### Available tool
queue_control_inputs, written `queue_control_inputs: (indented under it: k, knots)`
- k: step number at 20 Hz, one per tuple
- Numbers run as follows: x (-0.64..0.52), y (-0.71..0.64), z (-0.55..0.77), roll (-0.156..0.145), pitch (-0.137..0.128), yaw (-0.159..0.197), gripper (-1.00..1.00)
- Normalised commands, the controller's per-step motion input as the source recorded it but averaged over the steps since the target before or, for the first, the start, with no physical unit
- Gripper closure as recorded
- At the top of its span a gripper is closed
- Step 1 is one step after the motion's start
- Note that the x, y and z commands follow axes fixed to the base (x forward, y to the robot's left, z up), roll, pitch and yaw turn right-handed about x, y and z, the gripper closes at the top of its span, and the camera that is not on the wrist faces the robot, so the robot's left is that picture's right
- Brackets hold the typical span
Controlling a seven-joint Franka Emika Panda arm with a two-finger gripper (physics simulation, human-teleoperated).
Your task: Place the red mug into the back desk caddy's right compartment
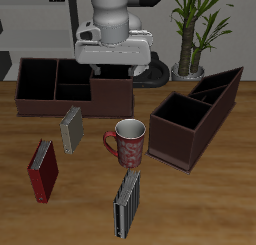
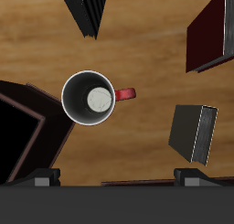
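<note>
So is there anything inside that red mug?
The red mug looks empty: the wrist view shows only its pale interior with a lighter round spot at the bottom. Nothing is covered there.

The wooden surface (image 1: pixel 225 204) carries the red mug (image 1: pixel 128 141) upright near its middle, the back desk caddy (image 1: pixel 60 85) farther back, a slanted dark brown caddy (image 1: pixel 195 119), a grey book (image 1: pixel 72 129), a red book (image 1: pixel 42 170) and a dark book (image 1: pixel 126 202) near the front edge.

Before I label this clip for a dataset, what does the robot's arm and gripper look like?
The arm is glossy white with rounded, bulbous segments and dark joint gaps. In the wrist view the gripper shows a dark grey body with two small grey fingertips. No cables or markings are visible.
</note>
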Motion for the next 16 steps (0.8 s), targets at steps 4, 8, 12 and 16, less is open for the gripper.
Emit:
queue_control_inputs:
  k: [4, 8, 12, 16]
  knots:
    - [0.00, -0.26, -0.24, 0.001, -0.009, -0.031, -1.00]
    - [0.00, -0.26, -0.18, -0.025, -0.027, -0.044, -1.00]
    - [0.06, -0.24, -0.15, -0.012, -0.022, -0.067, -1.00]
    - [0.08, 0.01, -0.19, 0.042, 0.003, -0.049, -1.00]
